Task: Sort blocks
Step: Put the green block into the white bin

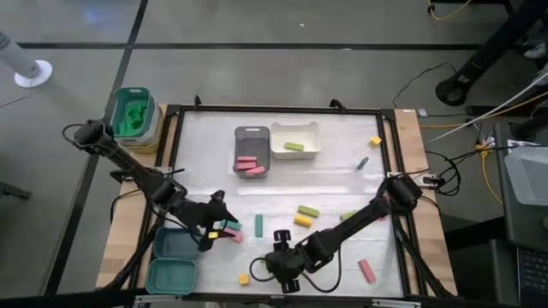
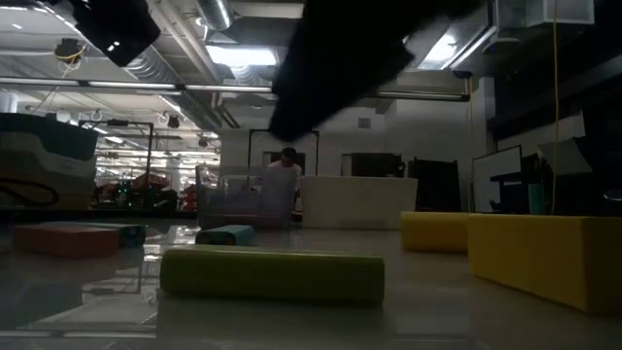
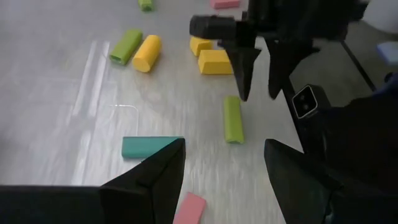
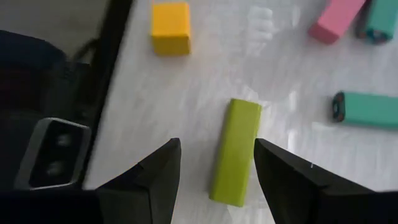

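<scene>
my right gripper hangs over the light green bar at the near edge, fingers apart, straddling it for a pick. left gripper waits half open near the teal bar, holding nothing. other blocks scattered on the table.

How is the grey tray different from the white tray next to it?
The grey tray is dark, while the white tray is pale. The grey tray holds pink blocks; the white tray holds one light green block. The grey tray reaches nearer the robot; the white tray looks wider and stops shorter. Both are open boxes, side by side at the table's far side.
</scene>
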{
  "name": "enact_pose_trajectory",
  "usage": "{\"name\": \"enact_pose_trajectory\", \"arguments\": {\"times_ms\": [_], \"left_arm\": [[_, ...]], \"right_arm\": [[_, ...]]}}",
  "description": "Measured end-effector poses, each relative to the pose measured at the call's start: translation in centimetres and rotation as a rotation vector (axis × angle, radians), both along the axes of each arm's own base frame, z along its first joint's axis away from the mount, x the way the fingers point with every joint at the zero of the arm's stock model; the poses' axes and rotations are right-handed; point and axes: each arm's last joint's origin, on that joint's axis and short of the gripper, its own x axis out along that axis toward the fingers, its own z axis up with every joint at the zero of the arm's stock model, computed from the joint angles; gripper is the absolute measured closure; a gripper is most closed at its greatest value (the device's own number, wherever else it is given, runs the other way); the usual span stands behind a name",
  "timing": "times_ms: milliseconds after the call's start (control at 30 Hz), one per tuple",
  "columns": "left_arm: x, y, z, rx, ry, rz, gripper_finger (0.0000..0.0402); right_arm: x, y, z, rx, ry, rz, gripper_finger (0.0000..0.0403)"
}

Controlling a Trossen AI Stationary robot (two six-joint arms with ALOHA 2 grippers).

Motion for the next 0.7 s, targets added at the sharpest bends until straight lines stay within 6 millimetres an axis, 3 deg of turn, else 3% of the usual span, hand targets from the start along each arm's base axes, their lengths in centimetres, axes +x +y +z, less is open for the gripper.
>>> {"name": "enact_pose_trajectory", "arguments": {"times_ms": [200, 500, 700], "left_arm": [[-0.3, -0.5, 0.0, -0.01, -0.005, 0.01, 0.0194], [-0.4, -0.5, 0.0, -0.06, 0.006, 0.043, 0.0194], [-0.3, -0.5, 0.1, -0.083, 0.006, 0.06, 0.0194]], "right_arm": [[0.3, 0.0, -1.9, 0.004, 0.035, -0.087, 0.0201], [0.4, 0.1, -2.4, 0.042, 0.059, -0.125, 0.0201], [0.6, 0.2, -3.9, 0.03, 0.08, -0.142, 0.0201]]}}
